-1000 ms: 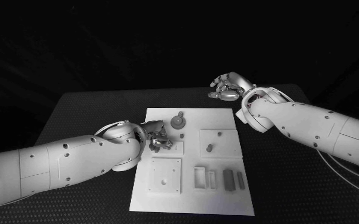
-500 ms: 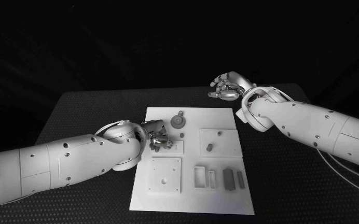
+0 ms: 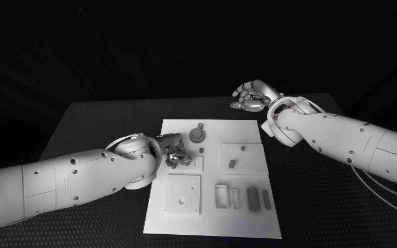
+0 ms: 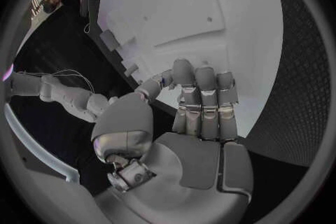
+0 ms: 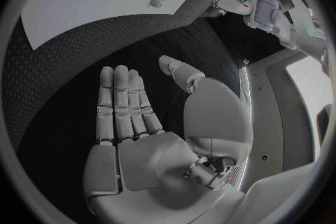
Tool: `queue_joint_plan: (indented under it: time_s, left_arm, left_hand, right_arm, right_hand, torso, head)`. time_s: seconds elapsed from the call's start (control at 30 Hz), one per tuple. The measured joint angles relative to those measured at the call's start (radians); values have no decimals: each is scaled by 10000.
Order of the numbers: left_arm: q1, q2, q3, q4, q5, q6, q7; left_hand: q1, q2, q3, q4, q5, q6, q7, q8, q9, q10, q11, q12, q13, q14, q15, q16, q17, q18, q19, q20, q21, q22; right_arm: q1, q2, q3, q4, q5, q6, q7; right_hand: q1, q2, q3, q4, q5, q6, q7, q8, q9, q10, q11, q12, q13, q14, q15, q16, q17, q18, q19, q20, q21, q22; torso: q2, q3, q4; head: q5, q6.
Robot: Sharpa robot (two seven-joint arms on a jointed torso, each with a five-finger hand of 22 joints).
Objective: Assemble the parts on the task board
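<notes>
White task board (image 3: 248,213) holds grey parts (image 3: 252,198) | left hand (image 3: 174,151) unclear | right hand (image 3: 250,100) released

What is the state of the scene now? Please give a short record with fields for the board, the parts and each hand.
board: white task board lying flat in the middle of the black table
parts: round gear-like part near the board's far edge; small dark pieces at its near right
left hand: left hand over the board's left edge, fingers curled; whether it holds a part cannot be told
right hand: right hand part open, fingers bent, off the board beyond its far right corner, holding nothing
</notes>
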Motion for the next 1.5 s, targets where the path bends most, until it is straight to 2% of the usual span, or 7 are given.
queue_joint_plan:
  time_s: [0.57, 0.7, 0.77, 0.83, 1.13, 1.5]
  left_arm:
    - [-29, 8, 20, 28, -227, 23, -83]
    - [-33, 4, 22, 31, -237, 23, -91]
    - [-33, 3, 24, 32, -234, 27, -92]
    - [-34, -4, 24, 33, -228, 32, -92]
    - [-33, -10, 29, 30, -230, 64, -95]
    - [-35, -13, 29, 28, -237, 87, -107]
  left_hand:
    - [12, 12, 29, -30, -34, 21, 21, -28, 26, 0, 0, 69, 1, 2, 2, 60, -10, 2, 14, -12, -28, -2]
    - [-147, 170, 67, -69, -54, 28, 28, -31, 64, 0, 0, 137, 28, 2, 2, 157, -22, 2, 36, -34, -29, -2]
    - [-152, 176, 666, 25, -852, 47, 46, -61, 104, 0, 0, 273, 63, 3, 3, 276, -57, 2, 109, -37, -56, -2]
    - [-152, 175, 836, 194, -1002, 48, 47, -56, 123, 0, 0, 310, 80, 16, 18, 311, -79, 1, 124, -52, -57, -2]
    - [-432, 257, 958, 176, -921, 51, 51, 2, 177, 41, -41, 471, 126, 54, -17, 467, -90, 1, 160, -88, -57, -3]
    - [-668, 235, 1083, 51, -867, 58, 58, 59, 218, 41, -41, 582, 158, 55, -17, 569, -100, 0, 194, -53, 38, -3]
  right_arm:
    - [-1, -4, 0, 15, 0, 9, -1]
    - [-1, -8, 0, 12, 0, 12, -1]
    - [-1, -8, 0, 12, 0, 13, -2]
    - [-1, -9, 0, 12, 0, 14, -2]
    - [-1, -15, 0, 12, 0, 21, -3]
    - [-1, -15, 0, 11, 1, 34, -5]
  right_hand:
    - [1, -1, 0, 0, 40, -19, 18, 0, 1, 0, 0, 39, -27, 1, 0, 0, -12, -3, 0, 0, -40, 13]
    - [1, -1, 0, 0, 40, -21, 17, 0, -6, -36, -37, 39, -36, 1, 0, 0, -12, -4, 0, 0, -40, 23]
    - [1, -1, 0, 0, 40, -21, 17, 0, -8, -37, -37, 39, -45, 1, 0, 0, -21, -3, 0, 0, -40, 23]
    - [1, -1, 0, 0, 40, -21, 17, 0, -8, -37, -37, 39, -45, 1, 0, 0, -22, -4, 0, 0, -40, 23]
    - [1, -1, 0, 0, 78, -21, 16, 0, -8, -36, -37, 77, -67, 1, 0, 0, -21, -4, 0, 0, -40, 31]
    - [1, -1, 0, 0, 78, -36, 2, 0, -8, -72, -1, 77, -90, 1, 0, 0, -32, -5, 0, 0, -77, 51]
  torso:
    - [3, 3, 0]
    - [2, 3, 0]
    - [2, 3, 0]
    - [2, 4, 0]
    - [3, 3, 1]
    - [3, 1, 0]
  head:
    - [-3, -30]
    - [-2, -35]
    - [-2, -29]
    - [-6, -25]
    - [-11, -36]
    - [-11, -47]
